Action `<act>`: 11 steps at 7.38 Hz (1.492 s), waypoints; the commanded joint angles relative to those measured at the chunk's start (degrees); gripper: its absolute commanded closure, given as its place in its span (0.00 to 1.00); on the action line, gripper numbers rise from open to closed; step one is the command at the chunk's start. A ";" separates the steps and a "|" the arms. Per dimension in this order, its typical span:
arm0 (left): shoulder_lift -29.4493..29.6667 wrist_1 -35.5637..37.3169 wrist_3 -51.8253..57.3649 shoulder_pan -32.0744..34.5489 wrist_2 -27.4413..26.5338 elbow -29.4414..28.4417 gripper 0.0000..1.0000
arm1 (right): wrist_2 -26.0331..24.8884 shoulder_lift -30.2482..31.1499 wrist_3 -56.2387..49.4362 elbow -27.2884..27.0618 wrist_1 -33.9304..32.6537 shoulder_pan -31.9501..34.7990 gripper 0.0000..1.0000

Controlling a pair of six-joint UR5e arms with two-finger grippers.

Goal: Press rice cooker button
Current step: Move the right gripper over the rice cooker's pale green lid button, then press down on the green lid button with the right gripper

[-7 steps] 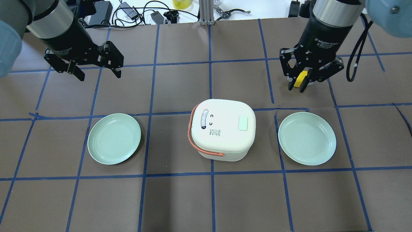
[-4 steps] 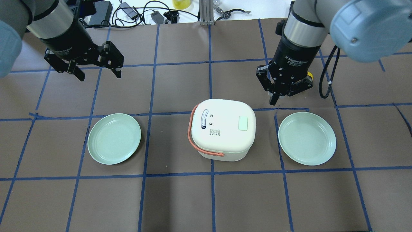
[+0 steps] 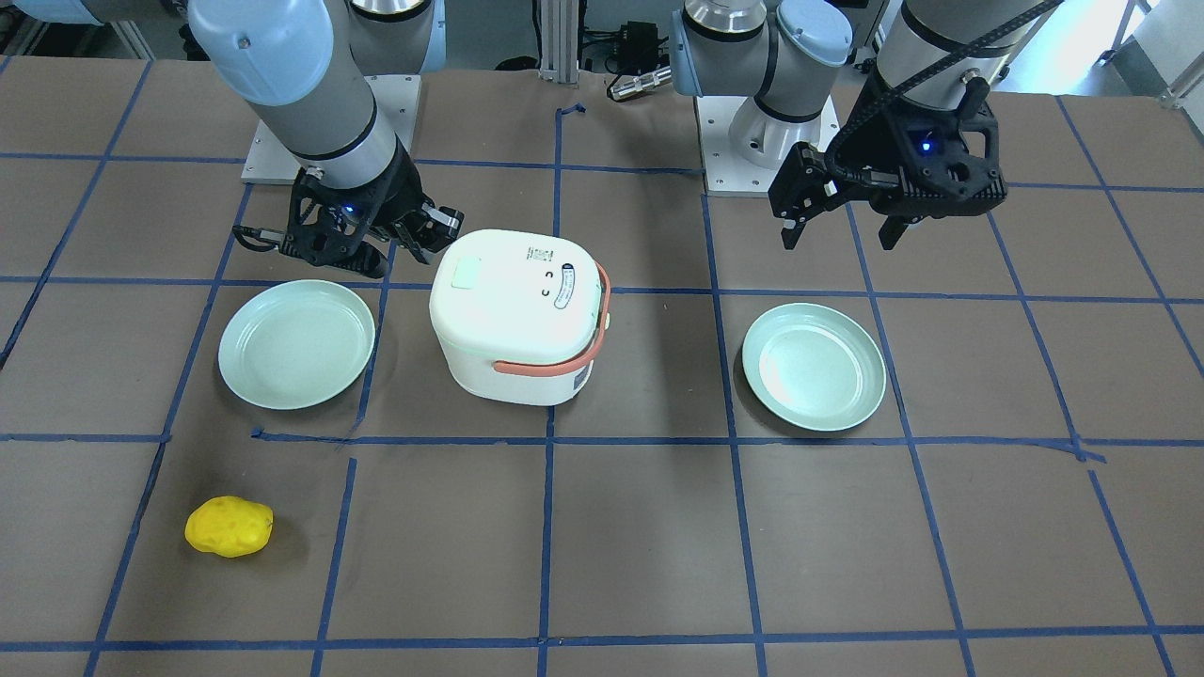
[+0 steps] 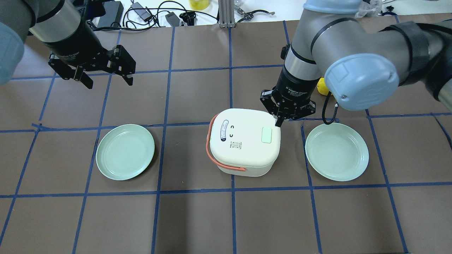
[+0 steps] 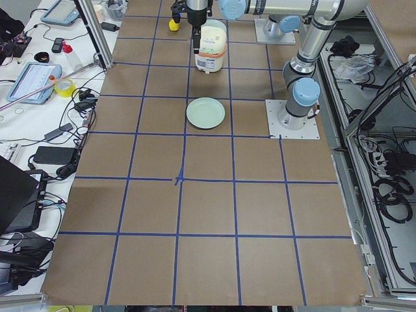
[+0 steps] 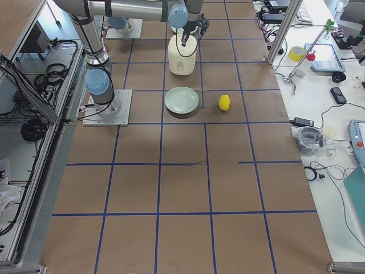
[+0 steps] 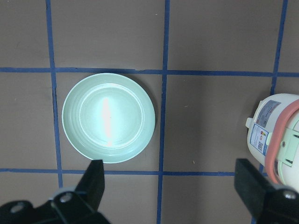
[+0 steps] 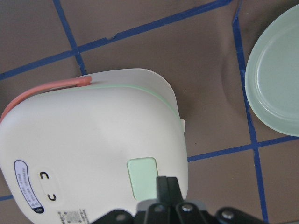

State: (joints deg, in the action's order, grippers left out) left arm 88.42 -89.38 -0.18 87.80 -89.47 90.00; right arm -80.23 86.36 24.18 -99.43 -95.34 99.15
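The rice cooker (image 4: 243, 141) stands in the middle of the table with its lid shut and its coral handle lying towards the left. A pale green square button (image 4: 266, 135) sits on the lid's right part. My right gripper (image 4: 278, 122) is shut and empty, pointing down at the lid's far right corner, just beside the button. The right wrist view shows the shut fingertips (image 8: 167, 185) next to the button (image 8: 142, 177); I cannot tell whether they touch the lid. My left gripper (image 4: 107, 79) is open and empty, hovering over the far left of the table.
Two mint-green plates lie either side of the cooker, one on the left (image 4: 125, 151) and one on the right (image 4: 336, 151). A yellow lumpy object (image 3: 229, 527) lies on the table beyond the right plate. Cables and tools line the far edge.
My right gripper came away from above the yellow object, shut, and moved left and nearer to the cooker's far right corner. The left arm has not moved.
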 commanded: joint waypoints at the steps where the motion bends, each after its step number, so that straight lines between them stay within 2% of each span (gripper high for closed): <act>1: 0.00 0.00 0.00 0.00 0.00 0.00 0.00 | 1.91 -0.93 0.17 -1.38 -2.74 0.78 1.00; 11: 0.00 0.00 -0.09 0.00 0.00 0.00 0.00 | 1.92 -2.77 -0.36 -1.47 -2.48 1.40 1.00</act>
State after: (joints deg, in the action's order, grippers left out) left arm 88.42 -89.39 -0.20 87.80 -89.47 90.00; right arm -78.32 83.62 23.93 -100.89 -97.90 100.55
